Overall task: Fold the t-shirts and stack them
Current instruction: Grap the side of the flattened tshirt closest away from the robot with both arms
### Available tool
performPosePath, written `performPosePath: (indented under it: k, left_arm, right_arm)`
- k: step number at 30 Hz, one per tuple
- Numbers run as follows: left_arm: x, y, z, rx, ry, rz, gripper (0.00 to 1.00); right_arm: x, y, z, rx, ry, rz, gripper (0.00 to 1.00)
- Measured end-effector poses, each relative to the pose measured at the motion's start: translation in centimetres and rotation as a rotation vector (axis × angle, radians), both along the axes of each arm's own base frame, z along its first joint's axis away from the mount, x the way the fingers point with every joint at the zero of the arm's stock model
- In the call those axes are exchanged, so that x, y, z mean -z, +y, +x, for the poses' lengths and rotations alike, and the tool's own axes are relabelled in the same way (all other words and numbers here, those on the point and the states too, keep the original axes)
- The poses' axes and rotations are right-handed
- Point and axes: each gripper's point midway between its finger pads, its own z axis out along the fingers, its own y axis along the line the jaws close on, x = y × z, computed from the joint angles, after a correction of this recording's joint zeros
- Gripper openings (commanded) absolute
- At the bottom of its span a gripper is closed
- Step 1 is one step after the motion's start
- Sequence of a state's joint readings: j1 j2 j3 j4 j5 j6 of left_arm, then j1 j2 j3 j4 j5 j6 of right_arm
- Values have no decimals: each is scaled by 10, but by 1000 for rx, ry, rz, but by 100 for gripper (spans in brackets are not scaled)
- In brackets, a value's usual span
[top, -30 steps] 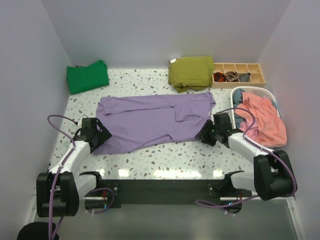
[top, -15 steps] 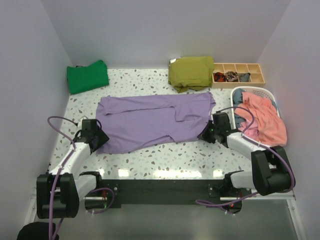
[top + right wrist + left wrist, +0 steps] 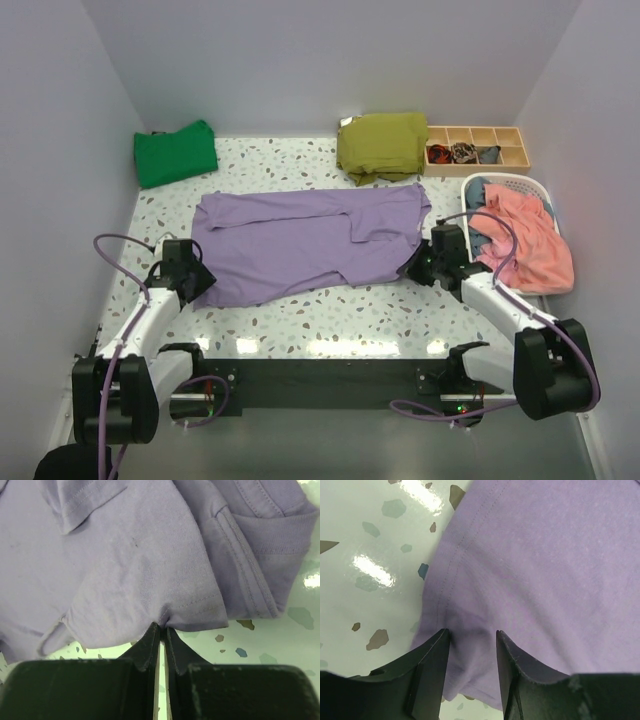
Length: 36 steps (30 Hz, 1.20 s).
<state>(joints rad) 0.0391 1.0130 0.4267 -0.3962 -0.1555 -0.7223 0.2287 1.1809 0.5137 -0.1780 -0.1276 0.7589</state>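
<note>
A lavender t-shirt (image 3: 310, 240) lies spread across the middle of the speckled table, sleeves toward the right. A folded green t-shirt (image 3: 175, 153) rests at the back left. My left gripper (image 3: 200, 283) is down at the lavender shirt's near left corner; in the left wrist view its jaws (image 3: 472, 637) stand apart with the shirt's hem (image 3: 445, 605) bunched between them. My right gripper (image 3: 415, 268) sits at the shirt's near right edge. In the right wrist view it (image 3: 163, 627) is shut on a pinch of the sleeve hem (image 3: 200, 605).
A folded olive cloth (image 3: 382, 145) lies at the back centre. Beside it stands a wooden divided box (image 3: 478, 148) with small items. A white basket (image 3: 505, 183) at the right holds a pink cloth (image 3: 525, 240). White walls close in on three sides.
Both grippers have stayed at the lavender shirt's near corners. The right jaws have closed on the hem. The left jaws have narrowed around the left corner.
</note>
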Motion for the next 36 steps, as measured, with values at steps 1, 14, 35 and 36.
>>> performPosePath:
  k: [1,14,35,36]
  left_arm:
    - [0,-1,0,2,0,-3,45]
    - [-15,-14,0,45,-34,-62,34]
    - [-37,-32,6,115,-76,-87,33]
    - [-36,-32,6,115,-73,-88,33]
  right_arm:
    - [0,0,-1,-1,2,-1,0]
    - [-12,1,-13,-27,2,11,0]
    - [-19,11,-23,-96,53,45,0]
    - [-18,11,-23,-97,54,46,0]
